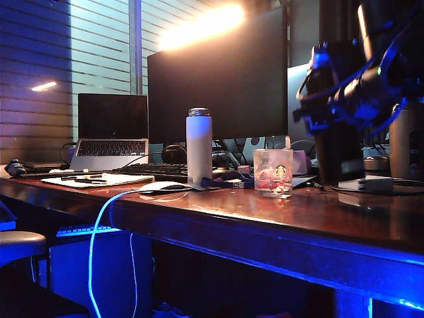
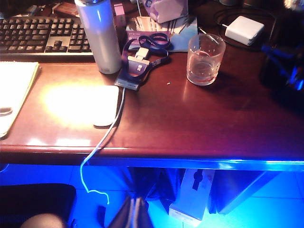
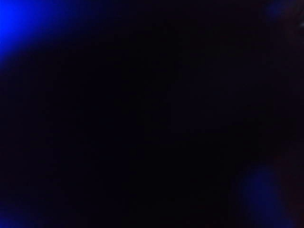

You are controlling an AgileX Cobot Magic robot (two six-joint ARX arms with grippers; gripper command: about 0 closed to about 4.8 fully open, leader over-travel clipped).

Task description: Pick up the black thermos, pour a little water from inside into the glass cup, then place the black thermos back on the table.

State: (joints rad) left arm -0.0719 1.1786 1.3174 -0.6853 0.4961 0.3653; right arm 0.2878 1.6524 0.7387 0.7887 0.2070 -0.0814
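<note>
Table [image 1: 265, 212] bears glass cup [image 1: 273, 172], white bottle [image 1: 199, 146].

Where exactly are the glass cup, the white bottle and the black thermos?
glass cup [image 1: 273, 172]: exterior view, on its green logo.
white bottle [image 1: 199, 149]: exterior view, middle of its body.
black thermos [image 1: 339, 159]: exterior view, on its dark lower body, below the right arm.

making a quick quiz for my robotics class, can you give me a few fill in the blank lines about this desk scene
1. The glass cup carries a round green ____ logo.
2. The white bottle stands in front of a dark computer ____.
3. In the left wrist view, the left gripper hangs higher than the table top with its fingers ____.
4. The right gripper is at the black thermos, to the ____ of the cup in the exterior view.

Missing words: Starbucks; monitor; together; right
</note>
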